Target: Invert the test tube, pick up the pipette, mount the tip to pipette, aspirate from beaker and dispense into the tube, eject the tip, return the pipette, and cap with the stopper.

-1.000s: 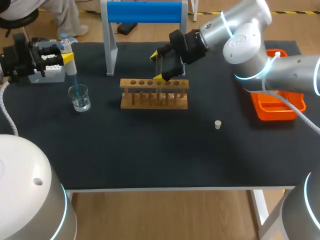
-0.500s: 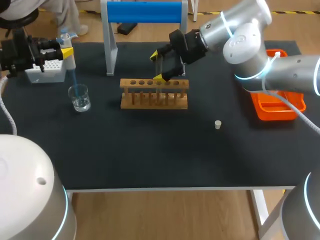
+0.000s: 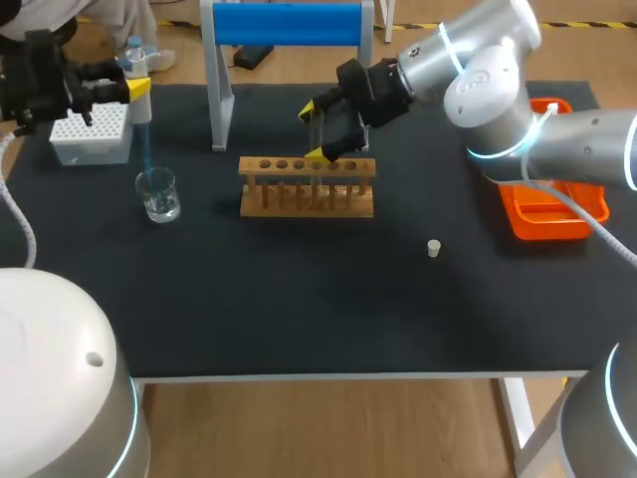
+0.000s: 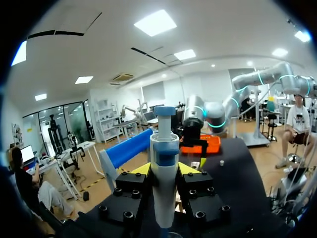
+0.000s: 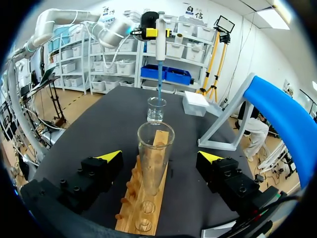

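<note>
My left gripper (image 3: 132,93) is shut on a white and blue pipette (image 4: 164,163), held upright at the table's far left. Its blue tip (image 3: 145,147) points down at the glass beaker (image 3: 159,194), and the tip's end hangs at about the beaker's rim. The glass test tube (image 5: 154,158) stands mouth up in the wooden rack (image 3: 307,186). My right gripper (image 5: 159,156) is open around the tube, with a wide gap on both sides. A small white stopper (image 3: 434,248) lies on the mat to the right of the rack.
A white tip box (image 3: 92,131) sits at the far left behind the beaker. A blue-topped stand (image 3: 289,25) rises behind the rack. An orange tray (image 3: 550,209) lies at the right edge, under my right arm.
My left arm has lifted the pipette up and back, drawing the tip out of the beaker and uncovering the tip box. The right arm has kept still.
</note>
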